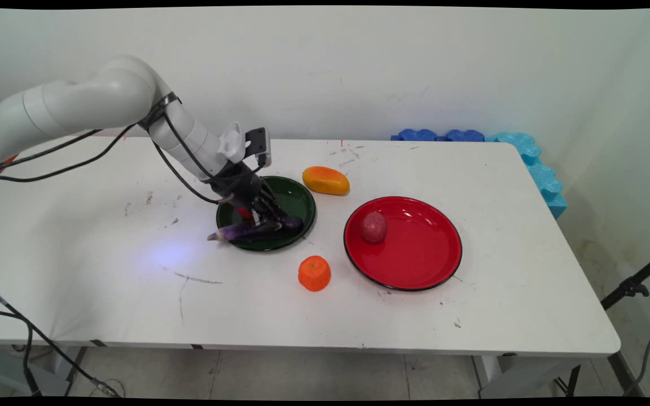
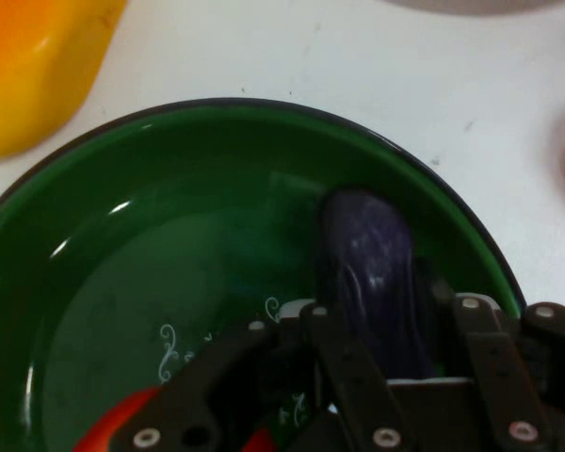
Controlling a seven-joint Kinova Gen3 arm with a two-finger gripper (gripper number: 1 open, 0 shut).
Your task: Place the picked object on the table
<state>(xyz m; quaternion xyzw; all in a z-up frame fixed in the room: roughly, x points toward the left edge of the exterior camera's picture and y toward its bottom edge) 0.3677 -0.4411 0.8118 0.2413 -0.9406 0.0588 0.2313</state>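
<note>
My gripper [image 1: 266,220] is down over the green plate [image 1: 297,197], shut on a purple eggplant [image 1: 249,230]. The eggplant lies across the plate's near rim, its stem end sticking out to the left over the table. In the hand view the eggplant [image 2: 372,273] sits between my fingers [image 2: 471,325], above the green plate [image 2: 169,273]. Something red [image 2: 122,424] shows in the plate beneath the linkage; the same red thing [image 1: 244,212] is half hidden by the hand in the main view.
An orange-yellow mango [image 1: 325,180] lies just behind the green plate on the right. A red plate [image 1: 415,254] with a dark red fruit [image 1: 373,227] stands to the right. An orange fruit [image 1: 314,273] sits in front. Blue foam pieces [image 1: 528,155] line the far right corner.
</note>
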